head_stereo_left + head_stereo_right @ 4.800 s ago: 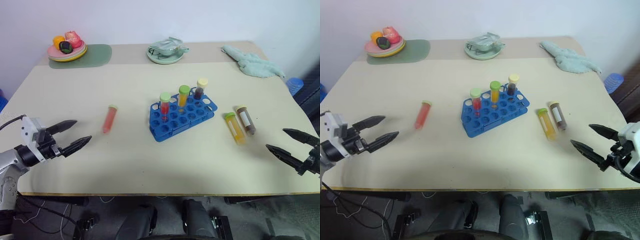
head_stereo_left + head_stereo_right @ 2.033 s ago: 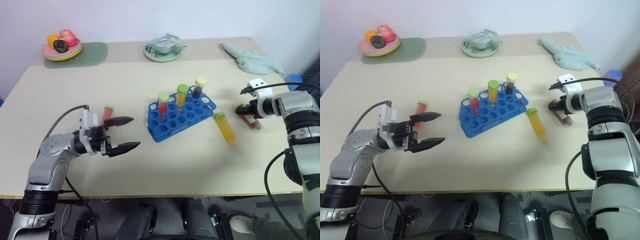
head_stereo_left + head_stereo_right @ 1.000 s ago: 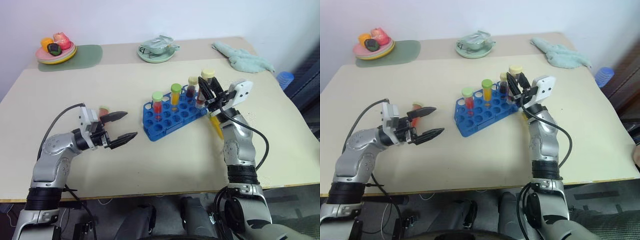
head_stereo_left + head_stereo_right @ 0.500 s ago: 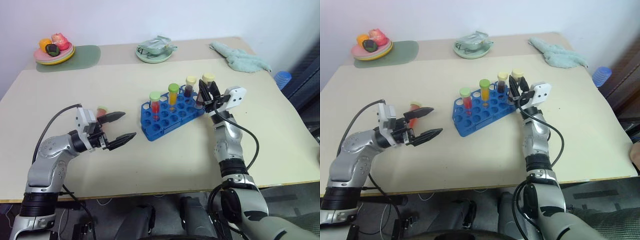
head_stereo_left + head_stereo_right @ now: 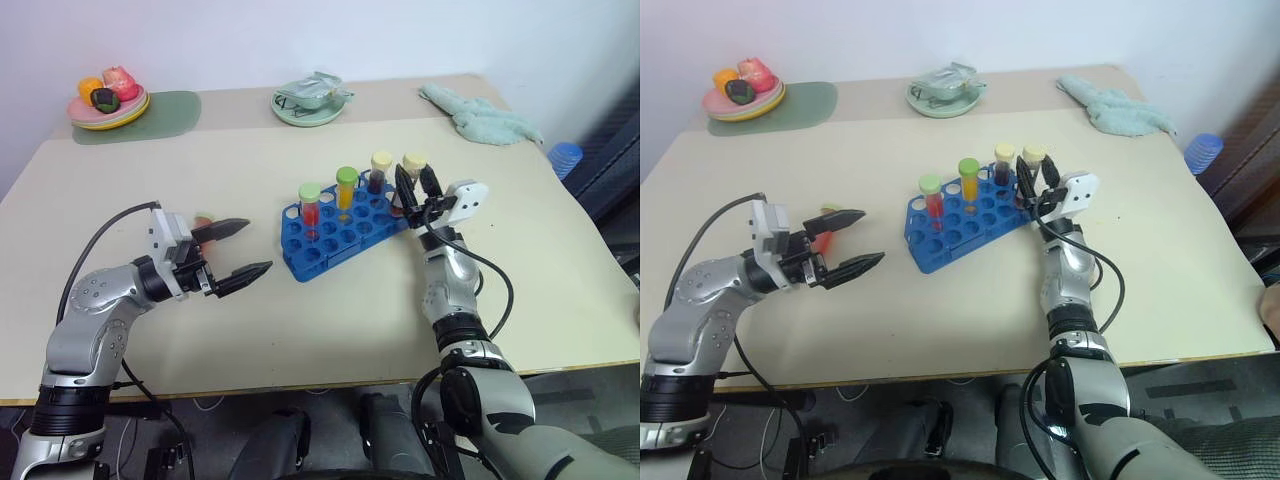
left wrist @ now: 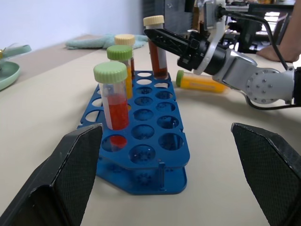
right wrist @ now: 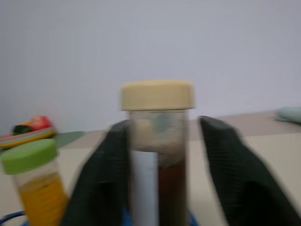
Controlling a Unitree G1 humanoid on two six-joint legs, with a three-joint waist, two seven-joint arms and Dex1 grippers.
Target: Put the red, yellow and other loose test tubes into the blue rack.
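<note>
Tabletop [image 5: 330, 330]: four tubes in blue rack [image 5: 340, 232].

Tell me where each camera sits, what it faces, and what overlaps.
Eye views: on the head, looking down over the table; both arms, left pincer, right pincer at the rack.
Left wrist view: looks along its open fingers at the rack, the right pincer, the yellow tube lying beyond.
Right wrist view: looks between its fingers at the brown tube.
Shared: rack and brown tube.
</note>
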